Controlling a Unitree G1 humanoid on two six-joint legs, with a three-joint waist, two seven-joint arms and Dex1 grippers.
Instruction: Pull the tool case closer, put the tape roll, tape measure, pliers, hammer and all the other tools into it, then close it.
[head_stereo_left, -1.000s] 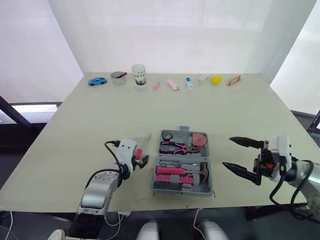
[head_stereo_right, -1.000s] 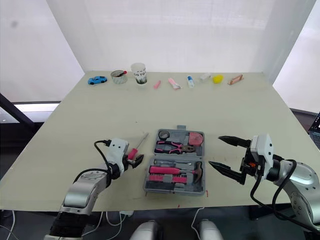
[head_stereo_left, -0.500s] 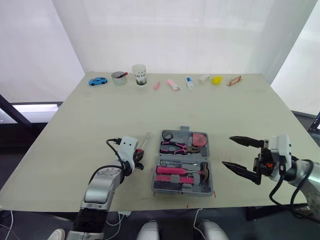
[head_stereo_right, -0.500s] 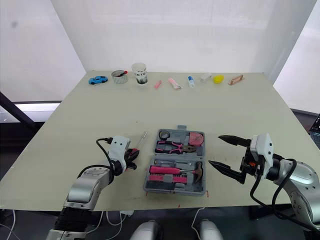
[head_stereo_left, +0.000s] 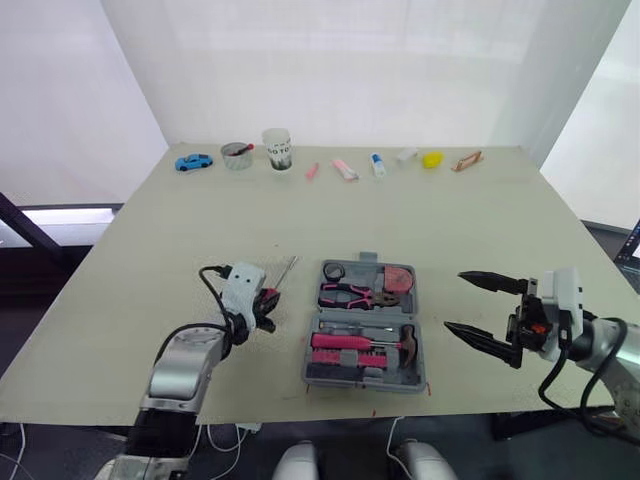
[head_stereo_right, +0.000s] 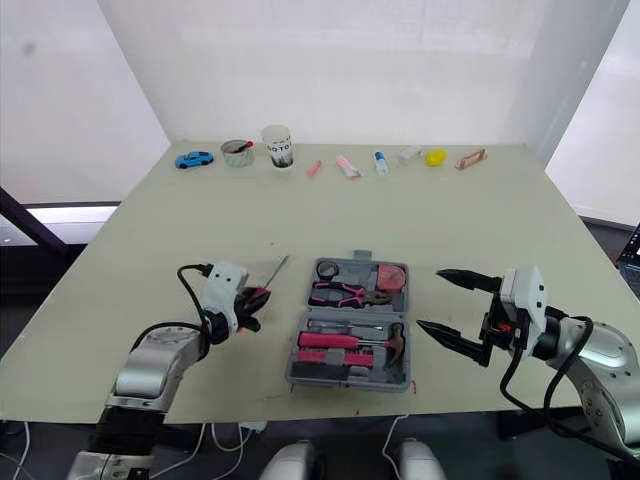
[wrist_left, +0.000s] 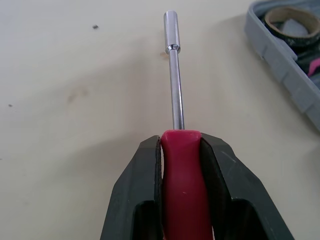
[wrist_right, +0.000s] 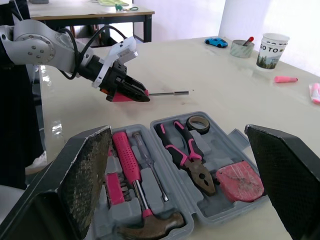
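Loading in hand: left gripper (head_stereo_left: 268, 300) clamps the screwdriver (wrist_left: 173, 90) beside the open tool case (head_stereo_right: 345, 381), right gripper (head_stereo_left: 455, 302) gapes empty; next, seat it in a free slot.

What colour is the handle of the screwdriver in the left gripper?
Red screwdriver handle; clearest in the left wrist view.

Your screwdriver (wrist_left: 180, 150) has a polished metal shaft and smooth red plastic handle; the tool case (wrist_left: 280, 60) is matt grey plastic.
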